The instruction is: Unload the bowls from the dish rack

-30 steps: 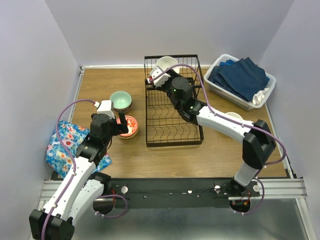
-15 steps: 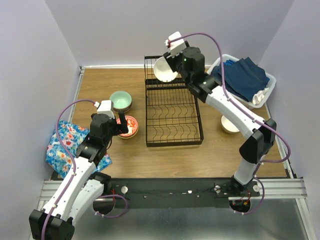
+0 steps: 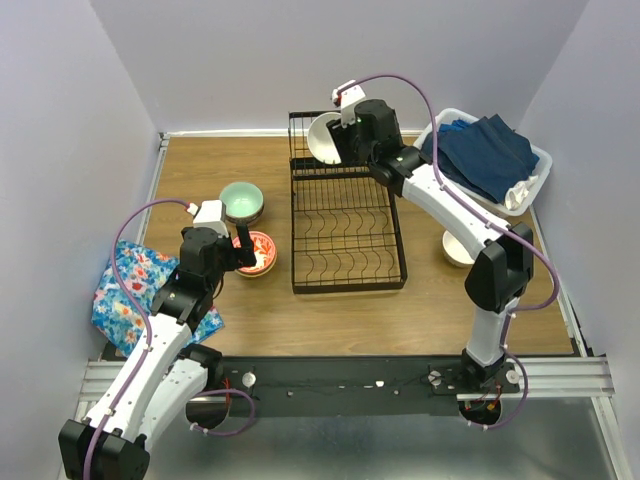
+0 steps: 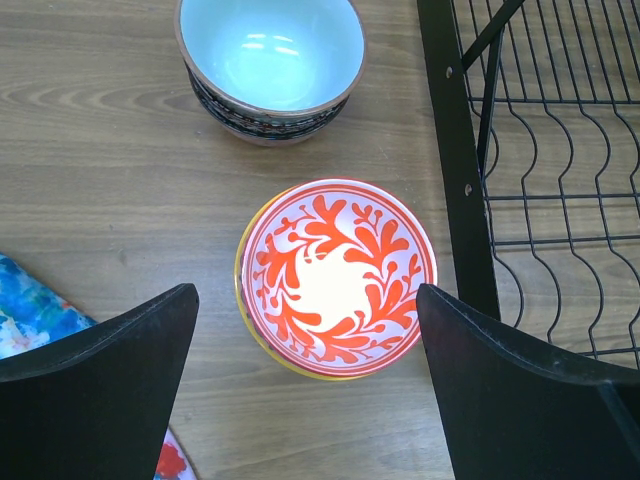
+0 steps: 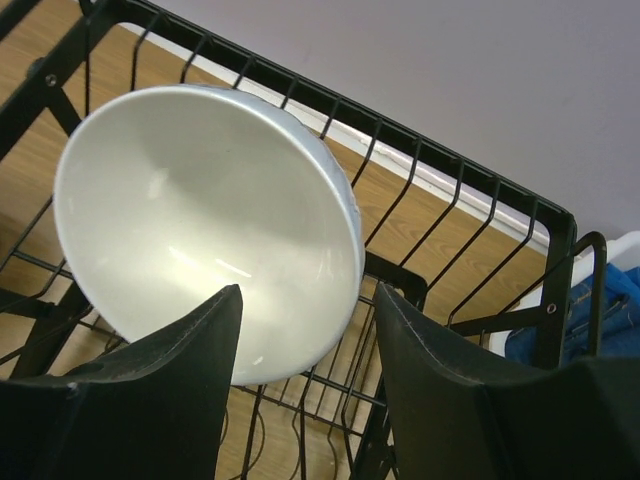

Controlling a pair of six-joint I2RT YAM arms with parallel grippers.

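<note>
Top cam: high, behind arm bases, looks down, dish rack (image 3: 348, 287) central. Left wrist: close, straight down just left of rack. Right wrist: close on rack's far end. All share rack wire.

arms (image 3: 150, 355): white links, black joints | cables (image 3: 122, 232): purple | end effector fingers (image 4: 100, 370): black, wedge-shaped

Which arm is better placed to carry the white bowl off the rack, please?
Right: the right gripper is open around the rim of the white bowl in the rack; the left gripper hangs open over the red bowl.
</note>
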